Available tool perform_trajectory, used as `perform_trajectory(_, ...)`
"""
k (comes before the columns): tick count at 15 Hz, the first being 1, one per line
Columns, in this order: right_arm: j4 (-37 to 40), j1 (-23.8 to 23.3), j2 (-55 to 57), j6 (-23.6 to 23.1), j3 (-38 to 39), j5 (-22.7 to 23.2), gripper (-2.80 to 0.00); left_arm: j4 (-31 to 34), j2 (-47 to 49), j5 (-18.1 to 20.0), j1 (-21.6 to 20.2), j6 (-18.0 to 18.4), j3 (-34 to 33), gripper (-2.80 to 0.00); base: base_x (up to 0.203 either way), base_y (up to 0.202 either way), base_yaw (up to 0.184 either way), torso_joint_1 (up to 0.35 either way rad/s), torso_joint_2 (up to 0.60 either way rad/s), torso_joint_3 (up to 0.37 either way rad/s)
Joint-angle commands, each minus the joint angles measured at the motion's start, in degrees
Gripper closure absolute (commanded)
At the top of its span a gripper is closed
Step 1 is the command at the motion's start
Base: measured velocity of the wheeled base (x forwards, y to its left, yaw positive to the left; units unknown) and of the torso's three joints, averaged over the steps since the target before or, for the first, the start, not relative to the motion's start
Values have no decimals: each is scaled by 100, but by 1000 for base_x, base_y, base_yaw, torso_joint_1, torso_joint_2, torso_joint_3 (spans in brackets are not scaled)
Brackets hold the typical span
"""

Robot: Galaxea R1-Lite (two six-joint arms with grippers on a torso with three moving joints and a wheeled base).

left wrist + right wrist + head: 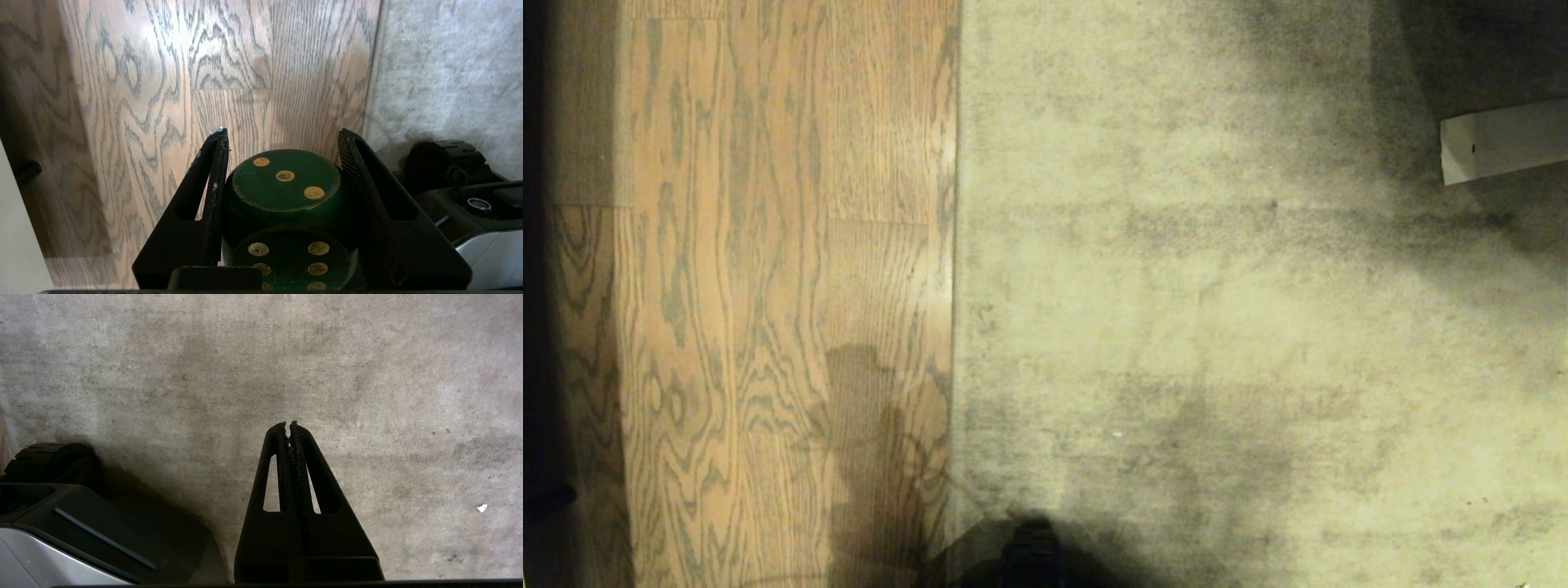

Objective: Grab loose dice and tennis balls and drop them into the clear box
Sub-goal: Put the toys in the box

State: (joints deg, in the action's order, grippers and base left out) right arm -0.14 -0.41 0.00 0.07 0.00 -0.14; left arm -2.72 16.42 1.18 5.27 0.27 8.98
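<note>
A dark green die (286,192) with gold pips sits between the two black fingers of my left gripper (282,136), which is shut on it above the wooden floor (171,81). Its three-pip face points away from the wrist and a six-pip face shows below it. My right gripper (288,425) hangs shut and empty over the grey carpet (367,375). Neither gripper shows in the head view. The tennis balls and the clear box are out of view.
The head view looks down on wood flooring (768,245) on the left and grey carpet (1217,286) on the right, with the seam running down the middle. A white flat object (1503,140) lies at the far right edge. The robot's base (61,522) shows beside both wrists.
</note>
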Motion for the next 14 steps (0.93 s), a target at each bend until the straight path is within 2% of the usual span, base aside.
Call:
perform_trajectory(1, -3, -2, 0, 1, 0, 5, 0, -21, -7, 4, 0, 16, -108, 0, 0, 0, 0, 0, 0, 0)
perform_trajectory(5, -3, 3, 0, 1, 0, 4, 0, 51, -329, 282, -312, 91, -268, 0, 0, 0, 0, 0, 0, 0)
perform_trajectory(9, -3, -2, 0, 1, 0, -3, 0, 46, -764, 278, -428, 133, -610, 0, 0, 0, 0, 0, 0, 0)
perform_trajectory(12, -3, -2, 0, 1, 0, 3, 0, 470, -1377, 265, -468, 325, -605, 0, 0, 0, 0, 0, 0, 0)
perform_trajectory(14, -3, 1, 0, 1, 0, 0, 0, 600, -1659, 142, -481, 617, -747, 0, 0, 0, 0, 0, 0, 0)
